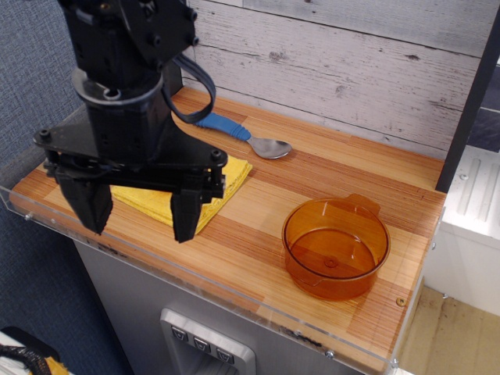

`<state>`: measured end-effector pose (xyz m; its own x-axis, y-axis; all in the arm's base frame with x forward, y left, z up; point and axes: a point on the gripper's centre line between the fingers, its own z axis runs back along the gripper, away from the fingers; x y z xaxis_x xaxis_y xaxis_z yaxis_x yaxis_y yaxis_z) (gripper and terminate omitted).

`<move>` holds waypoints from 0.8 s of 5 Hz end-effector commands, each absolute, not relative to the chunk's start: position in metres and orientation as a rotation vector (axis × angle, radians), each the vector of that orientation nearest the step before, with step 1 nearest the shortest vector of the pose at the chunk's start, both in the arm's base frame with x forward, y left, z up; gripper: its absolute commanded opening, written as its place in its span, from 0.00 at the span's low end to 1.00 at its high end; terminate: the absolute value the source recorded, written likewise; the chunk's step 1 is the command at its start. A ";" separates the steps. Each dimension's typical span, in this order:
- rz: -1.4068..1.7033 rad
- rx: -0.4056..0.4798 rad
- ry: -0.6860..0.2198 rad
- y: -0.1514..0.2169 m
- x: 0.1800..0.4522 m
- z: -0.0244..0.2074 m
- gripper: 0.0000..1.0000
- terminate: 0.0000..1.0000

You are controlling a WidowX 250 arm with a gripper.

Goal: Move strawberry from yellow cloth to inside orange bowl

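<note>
We see the wooden counter (312,176) first, then the black gripper (141,212) low over the yellow cloth (234,173), its two fingers (186,215) spread wide apart with nothing visibly between them. We cannot find the strawberry; the arm hides most of the cloth. The orange bowl (336,248) sits empty, well right. A blue-handled spoon (250,141) lies behind.

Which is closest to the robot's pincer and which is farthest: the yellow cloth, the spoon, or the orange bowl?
From the pincer:
1. The yellow cloth, right under and behind it.
2. The spoon, farther back by the wall.
3. The orange bowl, off to the picture's right, empty.
</note>
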<state>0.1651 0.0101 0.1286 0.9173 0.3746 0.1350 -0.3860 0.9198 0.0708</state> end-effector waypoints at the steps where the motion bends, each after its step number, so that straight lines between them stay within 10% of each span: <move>1: 0.392 0.097 -0.120 0.010 0.165 0.129 1.00 0.00; 4: 0.449 0.129 -0.113 0.049 0.198 0.129 1.00 0.00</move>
